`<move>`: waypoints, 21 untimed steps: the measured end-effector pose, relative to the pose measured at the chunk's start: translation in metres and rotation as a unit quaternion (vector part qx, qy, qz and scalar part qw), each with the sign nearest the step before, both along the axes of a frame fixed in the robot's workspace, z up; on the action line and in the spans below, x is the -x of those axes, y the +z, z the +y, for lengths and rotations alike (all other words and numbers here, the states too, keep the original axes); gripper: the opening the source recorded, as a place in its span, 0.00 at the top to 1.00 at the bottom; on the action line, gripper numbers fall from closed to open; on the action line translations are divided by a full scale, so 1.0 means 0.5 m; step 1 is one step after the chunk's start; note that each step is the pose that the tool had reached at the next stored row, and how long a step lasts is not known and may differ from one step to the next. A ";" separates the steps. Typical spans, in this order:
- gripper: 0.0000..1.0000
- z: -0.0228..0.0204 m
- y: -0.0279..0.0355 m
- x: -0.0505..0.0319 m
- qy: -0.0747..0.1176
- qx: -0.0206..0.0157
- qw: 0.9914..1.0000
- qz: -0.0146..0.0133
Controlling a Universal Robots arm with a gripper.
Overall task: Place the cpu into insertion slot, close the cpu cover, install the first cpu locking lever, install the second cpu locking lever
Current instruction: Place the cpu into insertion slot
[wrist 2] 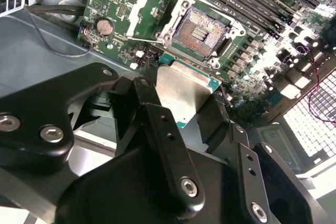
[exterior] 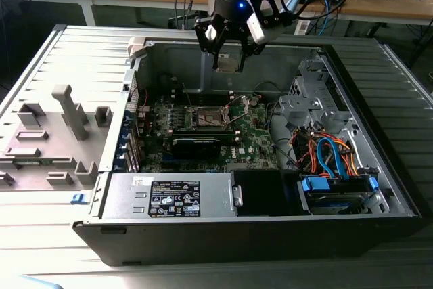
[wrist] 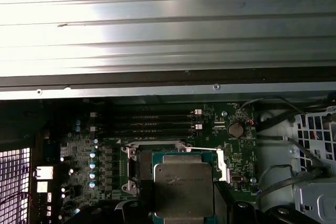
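Note:
My gripper (exterior: 229,53) hangs above the open computer case, shut on the cpu (exterior: 229,65). The cpu (wrist 2: 180,88) is a flat silvery square with a green edge, held by its sides between the black fingers (wrist 2: 153,109). Below it on the green board lies the insertion slot (wrist 2: 202,32), its dark contact field bare. In the exterior view the insertion slot (exterior: 210,118) sits near the board's middle, well below the gripper. The cpu cover (wrist 2: 150,11) is swung open beside the slot. In the first wrist view the cpu (wrist: 184,186) overlaps the socket's silver rim (wrist: 127,162).
Memory slots (wrist: 152,120) and a long black card (exterior: 196,145) flank the socket. A power supply (exterior: 169,197) and a drive cage with blue and orange cables (exterior: 331,157) fill the case's near side. A grey fixture tray (exterior: 51,137) lies at the exterior view's left.

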State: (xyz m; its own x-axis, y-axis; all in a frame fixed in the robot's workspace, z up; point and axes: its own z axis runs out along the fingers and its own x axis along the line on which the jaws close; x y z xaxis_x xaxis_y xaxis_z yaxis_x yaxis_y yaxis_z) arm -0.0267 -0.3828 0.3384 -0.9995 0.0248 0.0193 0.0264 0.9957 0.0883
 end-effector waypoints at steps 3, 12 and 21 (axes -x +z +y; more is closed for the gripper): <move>0.45 -0.0010 -0.001 0.000 0.000 0.000 1.000 0.000; 0.45 -0.0035 -0.002 0.000 0.000 0.000 1.000 0.000; 0.45 -0.0062 -0.004 0.000 0.000 0.000 1.000 0.000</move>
